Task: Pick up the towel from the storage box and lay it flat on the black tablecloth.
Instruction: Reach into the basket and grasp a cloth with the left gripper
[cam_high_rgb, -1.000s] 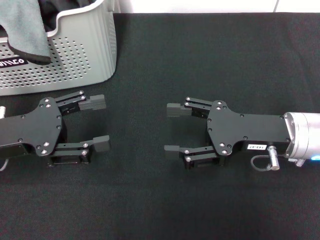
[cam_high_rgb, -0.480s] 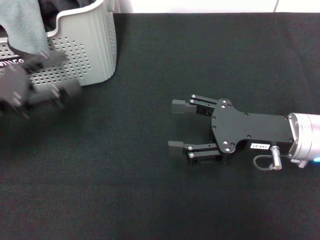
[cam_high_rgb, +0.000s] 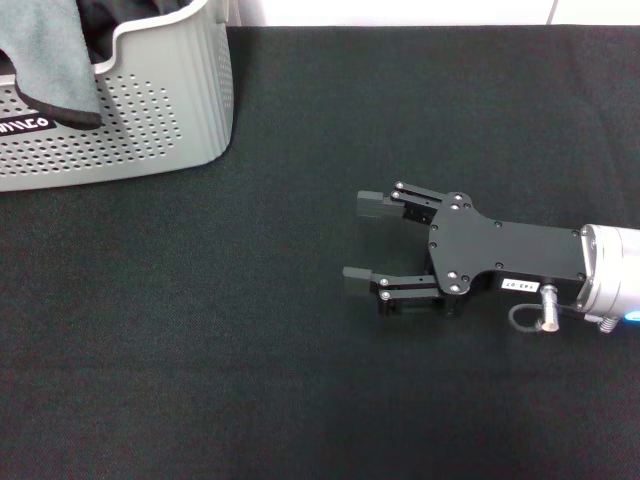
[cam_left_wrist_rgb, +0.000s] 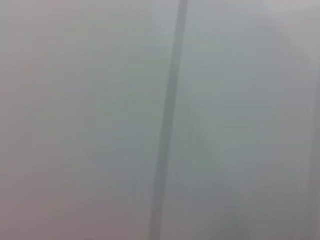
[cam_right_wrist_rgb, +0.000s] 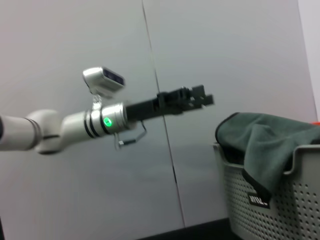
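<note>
The grey-green towel (cam_high_rgb: 45, 60) with a black border hangs over the rim of the light grey storage box (cam_high_rgb: 160, 110) at the far left of the head view. The black tablecloth (cam_high_rgb: 300, 380) covers the table. My right gripper (cam_high_rgb: 362, 240) is open and empty, low over the cloth right of centre, well away from the box. My left gripper is out of the head view. The right wrist view shows it (cam_right_wrist_rgb: 202, 97) raised in the air above and beside the box (cam_right_wrist_rgb: 280, 200) and towel (cam_right_wrist_rgb: 260, 140), not touching them.
The box bears a small black label (cam_high_rgb: 25, 125). A white strip (cam_high_rgb: 400, 12) runs behind the cloth's far edge. The left wrist view shows only a grey wall with a dark vertical seam (cam_left_wrist_rgb: 167, 125).
My left gripper has risen higher, passed in front of the box and left the head view. My right gripper has shifted slightly right and toward the far edge, still open.
</note>
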